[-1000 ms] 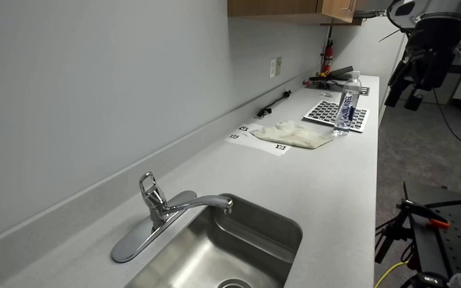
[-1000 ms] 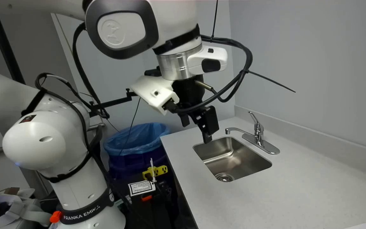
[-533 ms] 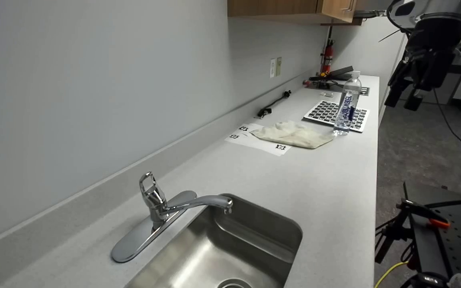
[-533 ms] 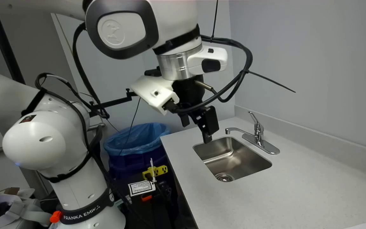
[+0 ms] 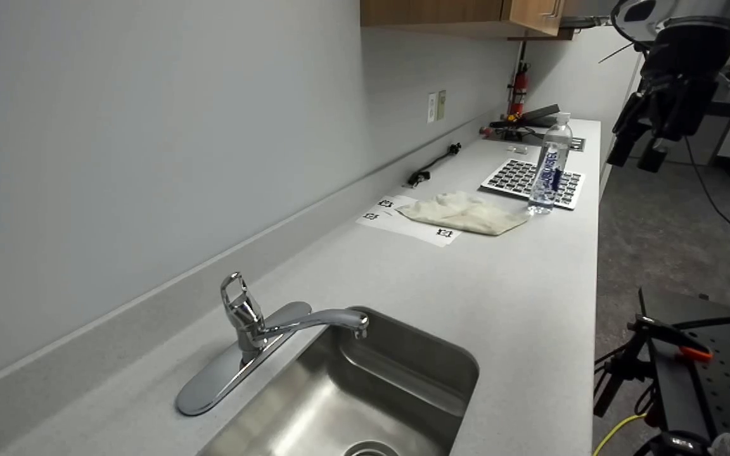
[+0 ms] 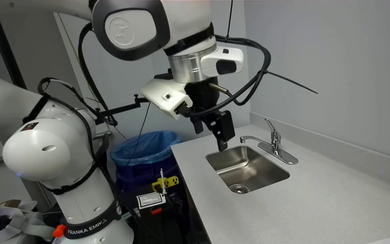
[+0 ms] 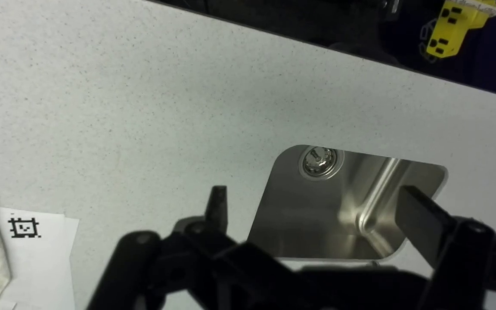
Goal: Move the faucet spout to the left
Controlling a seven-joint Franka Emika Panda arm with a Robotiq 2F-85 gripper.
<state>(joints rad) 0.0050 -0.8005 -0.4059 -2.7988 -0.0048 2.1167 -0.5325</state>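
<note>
The faucet spout is a low arched silver tube in both exterior views (image 5: 317,318) (image 6: 254,138). It reaches from the faucet base over the sink's edge, with its tip above one corner of the basin. The upright lever handle (image 5: 238,297) stands on the base. My gripper (image 6: 210,140) is up in the air, apart from the faucet; it also shows in an exterior view (image 5: 636,159). In the wrist view my gripper (image 7: 312,191) has its fingers wide apart with nothing between them. There the spout is hidden behind the gripper body, except perhaps a small dark bit below the sink edge.
The steel sink (image 6: 222,164) is set in the grey counter (image 6: 317,203). Farther along the counter are a cloth (image 5: 466,215), marker paper (image 5: 397,225), a water bottle (image 5: 549,168) and a keyboard-like panel (image 5: 511,180). A wall runs behind the faucet. A blue-lined bin (image 6: 144,149) stands beyond.
In the last half second the arm and gripper have risen slightly and shifted a little sideways. The faucet spout has not moved.
</note>
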